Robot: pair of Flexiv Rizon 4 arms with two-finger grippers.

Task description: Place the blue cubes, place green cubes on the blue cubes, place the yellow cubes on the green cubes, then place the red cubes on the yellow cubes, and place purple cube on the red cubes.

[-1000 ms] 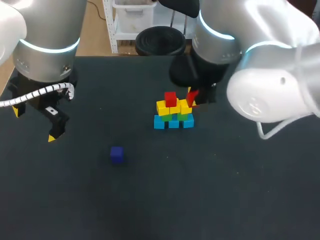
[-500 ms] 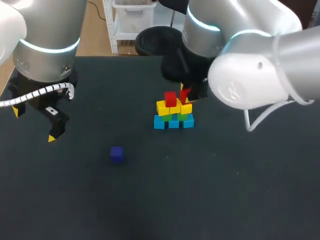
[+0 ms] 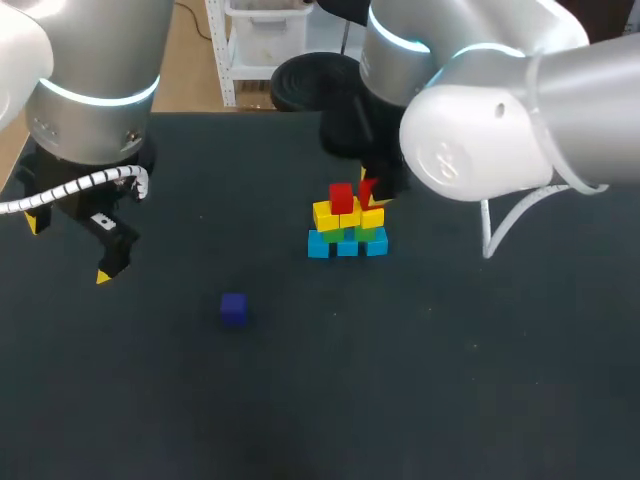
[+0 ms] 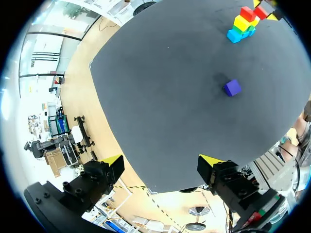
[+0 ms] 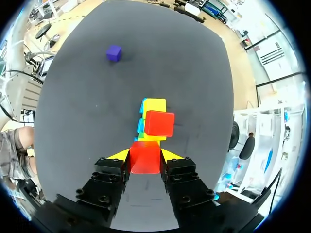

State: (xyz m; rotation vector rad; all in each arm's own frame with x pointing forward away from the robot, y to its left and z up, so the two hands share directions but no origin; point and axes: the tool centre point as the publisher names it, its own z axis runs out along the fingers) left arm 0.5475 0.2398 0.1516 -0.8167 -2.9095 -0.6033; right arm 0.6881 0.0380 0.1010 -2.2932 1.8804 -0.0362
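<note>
A stack stands mid-table: blue cubes [image 3: 346, 245] at the base, green cubes [image 3: 366, 234] on them, yellow cubes [image 3: 333, 214] above, and one red cube [image 3: 341, 196] on the yellow row. My right gripper [image 3: 372, 189] holds a second red cube [image 5: 145, 156] between its fingers, just over the right end of the yellow row, next to the first red cube [image 5: 159, 123]. A purple cube [image 3: 234, 308] lies alone to the front left, also in the left wrist view as the purple cube [image 4: 232, 88]. My left gripper [image 4: 162, 165] hangs open at the table's left edge.
The stack [image 4: 245, 23] shows far to the right of the left gripper. The left arm [image 3: 90, 100] stands over the table's back-left corner, and the right arm [image 3: 480, 110] spans the back right. The dark table [image 3: 420, 380] has nothing else on it.
My right gripper has carried the red cube leftward, from beside the stack's right side to over its right end. The left arm has kept still.
</note>
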